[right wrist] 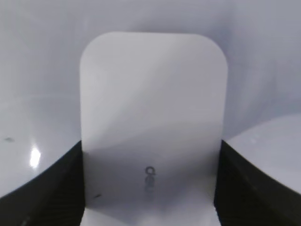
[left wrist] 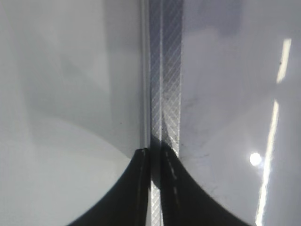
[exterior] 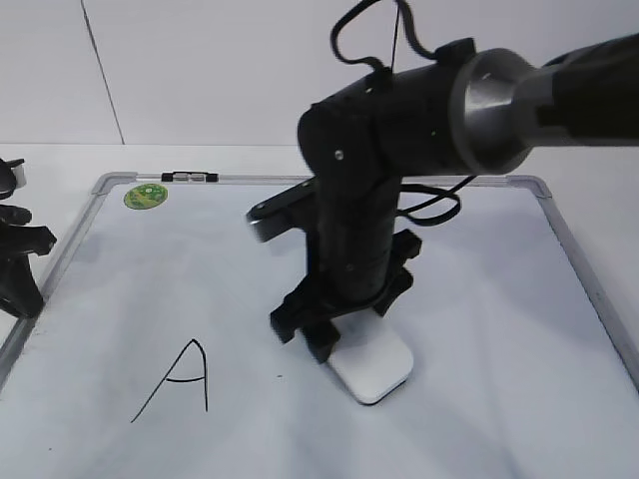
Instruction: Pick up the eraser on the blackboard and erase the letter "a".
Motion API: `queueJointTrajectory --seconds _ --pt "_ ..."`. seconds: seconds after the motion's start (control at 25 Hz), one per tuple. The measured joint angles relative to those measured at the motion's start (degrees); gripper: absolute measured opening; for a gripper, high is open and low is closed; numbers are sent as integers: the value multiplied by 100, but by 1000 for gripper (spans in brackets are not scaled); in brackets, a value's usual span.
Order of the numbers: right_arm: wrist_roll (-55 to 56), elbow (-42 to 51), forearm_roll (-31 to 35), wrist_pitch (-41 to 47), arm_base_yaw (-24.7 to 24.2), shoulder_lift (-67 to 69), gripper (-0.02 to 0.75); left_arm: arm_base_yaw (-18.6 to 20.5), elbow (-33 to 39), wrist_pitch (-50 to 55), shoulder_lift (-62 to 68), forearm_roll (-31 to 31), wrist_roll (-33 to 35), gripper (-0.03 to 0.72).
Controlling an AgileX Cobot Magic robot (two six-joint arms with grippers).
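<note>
The right gripper (exterior: 339,334) is shown lowered onto the eraser (exterior: 373,367), which lies flat on the blackboard (exterior: 479,329) slightly right of centre. In the right wrist view the two fingers (right wrist: 51,188) are seen pressed against the long sides of the eraser (right wrist: 153,117), so the block is taken to be clamped between them; whether it is lifted off the surface cannot be told. The step in hand is therefore judged to be the pick-up, at or just after the grasp. A capital "A" (exterior: 178,382) is drawn to the left of the eraser, apart from it; no cursive letter "a" is visible in any view, and it may be hidden beneath the arm or the eraser. The next move is judged to call for keeping the felt face down and carrying the block to the correct mark, with the capital spared. The left gripper (left wrist: 155,188) is held at the board's left frame (left wrist: 164,94), its fingers drawn together with only a thin slit between them, nothing held. A green sticker (exterior: 146,196) marks the far left corner. No containers are present.
</note>
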Motion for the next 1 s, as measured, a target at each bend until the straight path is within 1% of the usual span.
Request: queueJointTrajectory --seconds 0.12,0.24,0.44,0.52,0.68,1.0 --pt "-93 0 166 22 525 0 571 0 0 0 0 0 0 34" --pt "-114 0 307 22 897 11 571 0 0 0 0 0 0 34" --pt "-114 0 376 59 978 11 571 0 0 0 0 0 0 35" --pt "35 0 241 59 978 11 571 0 0 0 0 0 0 35" --pt "309 0 37 95 845 11 571 0 0 -10 0 -2 0 35" --pt "403 0 -505 297 -184 11 571 0 0 -9 0 -12 0 35"
